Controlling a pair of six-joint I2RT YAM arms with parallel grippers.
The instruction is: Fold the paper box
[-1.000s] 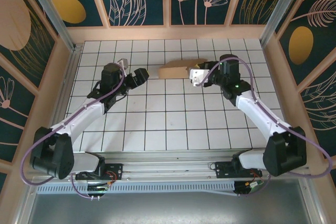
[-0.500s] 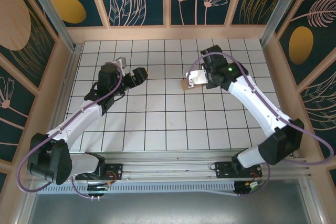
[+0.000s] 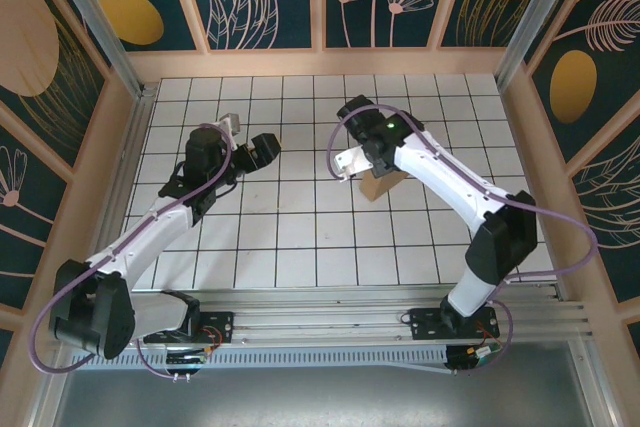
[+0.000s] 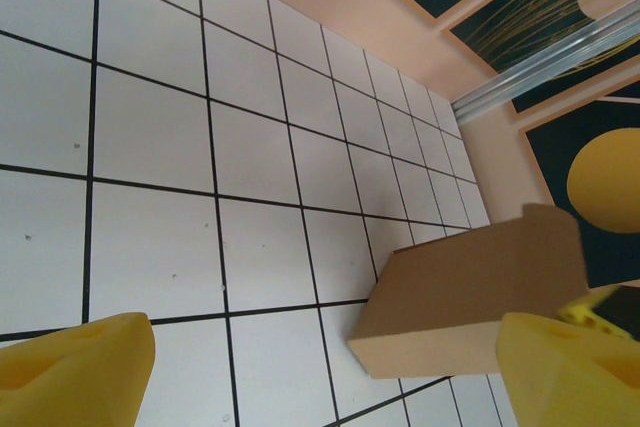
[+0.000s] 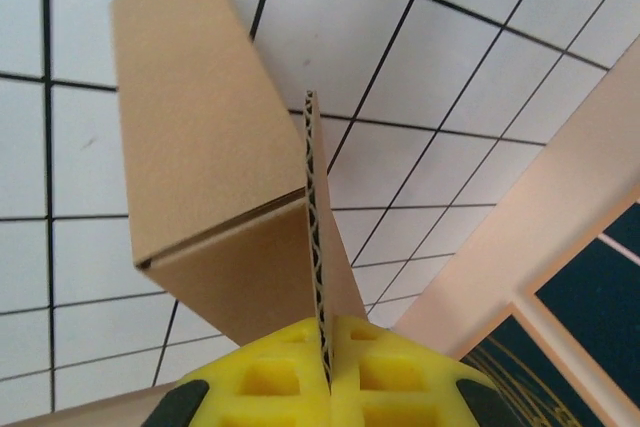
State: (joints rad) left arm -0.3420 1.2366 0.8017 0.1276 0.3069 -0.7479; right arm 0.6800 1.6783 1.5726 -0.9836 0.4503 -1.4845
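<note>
The paper box (image 5: pixel 200 147) is plain brown cardboard, partly folded into a long box shape. My right gripper (image 5: pixel 328 335) is shut on a thin flap edge of it, the corrugated edge standing between the yellow fingers. From above, the paper box (image 3: pixel 382 187) peeks out under the right gripper (image 3: pixel 362 172) near the table's middle. My left gripper (image 3: pixel 265 145) hangs open to the left of it, about two tiles away. In the left wrist view the paper box (image 4: pixel 470 292) lies ahead on the right, beyond the wide-apart yellow fingers (image 4: pixel 75 377), with nothing between them.
The white gridded table (image 3: pixel 300 237) is walled by wooden panels (image 3: pixel 320 62) at the back and sides, with metal posts (image 3: pixel 100 22) in the back corners. The right arm (image 3: pixel 450 182) stretches across the right half of the table.
The right arm has turned its gripper and come a little nearer, bringing the paper box with it. The left gripper has stayed almost where it was, still open.
</note>
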